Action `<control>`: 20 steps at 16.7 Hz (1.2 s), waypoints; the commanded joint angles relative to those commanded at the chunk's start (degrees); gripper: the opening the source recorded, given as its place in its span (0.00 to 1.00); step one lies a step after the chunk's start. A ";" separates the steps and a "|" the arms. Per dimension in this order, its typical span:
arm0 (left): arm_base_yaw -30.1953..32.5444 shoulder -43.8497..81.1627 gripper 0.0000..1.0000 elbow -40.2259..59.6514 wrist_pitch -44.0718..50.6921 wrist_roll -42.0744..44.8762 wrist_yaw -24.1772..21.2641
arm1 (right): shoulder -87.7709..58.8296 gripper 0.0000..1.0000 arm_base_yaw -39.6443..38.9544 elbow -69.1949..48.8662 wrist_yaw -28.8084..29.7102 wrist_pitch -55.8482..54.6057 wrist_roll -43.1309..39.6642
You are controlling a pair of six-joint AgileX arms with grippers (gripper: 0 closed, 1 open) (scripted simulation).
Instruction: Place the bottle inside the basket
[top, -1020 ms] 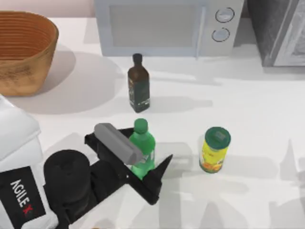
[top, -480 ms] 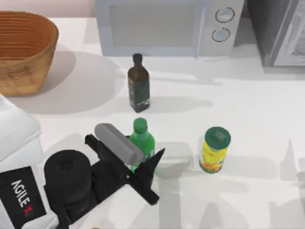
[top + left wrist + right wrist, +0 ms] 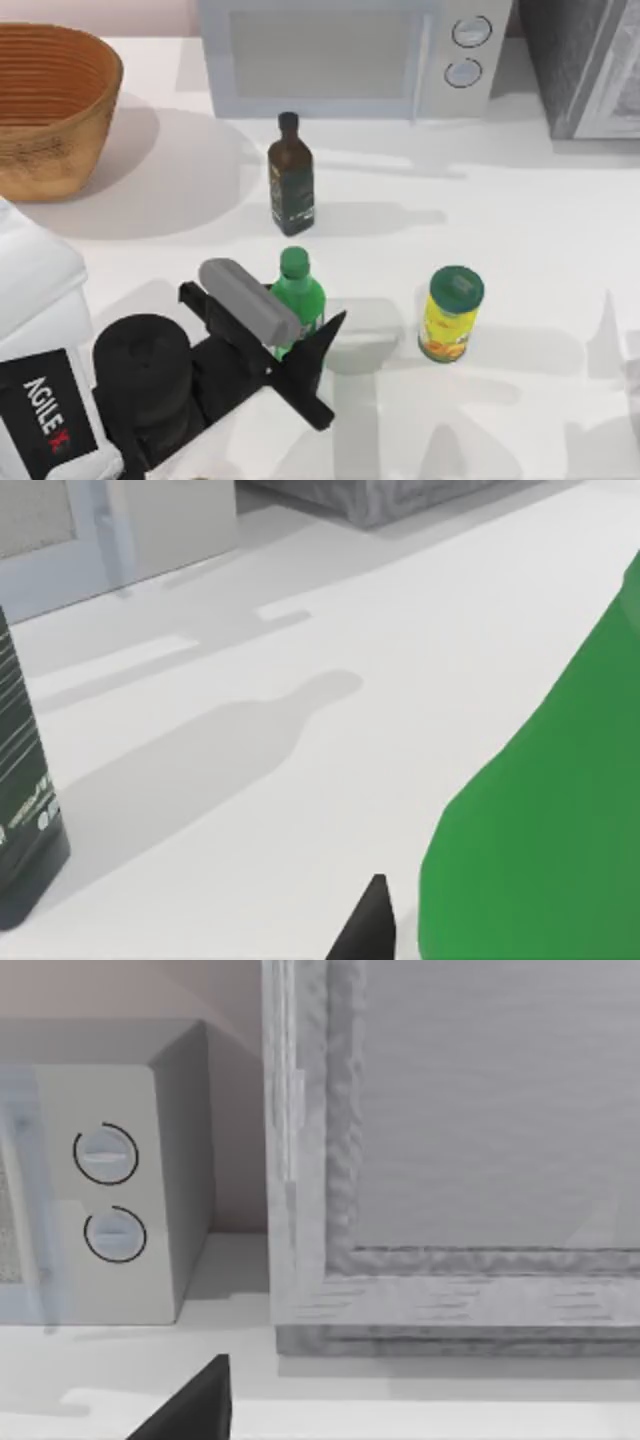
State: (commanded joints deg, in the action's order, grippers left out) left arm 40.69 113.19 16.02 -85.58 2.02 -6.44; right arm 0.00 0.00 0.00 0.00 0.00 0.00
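Basket (image 3: 50, 105) at the counter's (image 3: 520, 250) back left corner; glass bottle (image 3: 290, 180) mid-counter, behind the bottle (image 3: 298, 300); can (image 3: 450, 313) right of it.

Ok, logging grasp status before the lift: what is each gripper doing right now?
Left gripper: closed on the bottle.
Right gripper: empty.

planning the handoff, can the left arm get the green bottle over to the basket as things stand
Probably yes. The left gripper is shut on the bottle, and bare table lies between it and the basket at far left.
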 joint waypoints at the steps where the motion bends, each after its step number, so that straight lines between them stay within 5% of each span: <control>1: 0.00 0.00 0.00 0.00 0.00 0.00 0.00 | 0.00 1.00 0.00 0.00 0.00 0.00 0.00; 8: -5.78 -3.68 0.00 5.31 8.81 2.30 -1.33 | 0.00 1.00 0.00 0.00 0.00 0.00 0.00; 20: -35.23 -22.88 0.00 38.84 60.02 3.98 -5.44 | 0.00 1.00 0.00 0.00 0.00 0.00 0.00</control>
State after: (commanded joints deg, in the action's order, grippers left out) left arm 5.47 90.31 54.86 -25.56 6.00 -11.87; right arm 0.00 0.00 0.00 0.00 0.00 0.00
